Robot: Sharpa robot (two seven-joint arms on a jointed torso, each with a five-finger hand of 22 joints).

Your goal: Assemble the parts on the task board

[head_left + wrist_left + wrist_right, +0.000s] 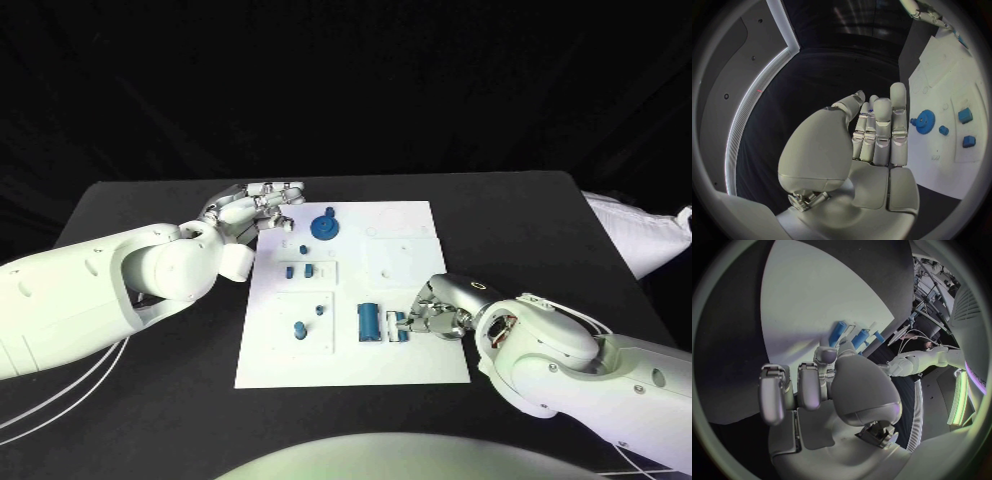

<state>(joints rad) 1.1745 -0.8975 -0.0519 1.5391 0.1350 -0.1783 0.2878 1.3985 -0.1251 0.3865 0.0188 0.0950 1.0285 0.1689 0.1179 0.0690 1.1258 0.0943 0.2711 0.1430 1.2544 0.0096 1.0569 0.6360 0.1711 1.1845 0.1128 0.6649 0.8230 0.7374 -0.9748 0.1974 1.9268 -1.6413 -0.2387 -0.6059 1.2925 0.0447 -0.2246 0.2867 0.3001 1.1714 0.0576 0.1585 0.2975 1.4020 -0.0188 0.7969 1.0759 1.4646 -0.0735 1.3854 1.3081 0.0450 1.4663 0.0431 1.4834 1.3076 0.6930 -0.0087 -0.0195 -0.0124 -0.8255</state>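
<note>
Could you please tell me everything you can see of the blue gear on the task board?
The blue gear is a round, toothed wheel, plastic by its look, with a raised hub and a small blue knob beside its rim. It lies flat near the far left corner of the white task board. The left hand is beside it with fingers extended, not touching it.

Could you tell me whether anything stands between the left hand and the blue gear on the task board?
Nothing visible does. The left hand hangs at the task board's far left edge, and only bare white plate separates its fingers from the blue gear.
</note>
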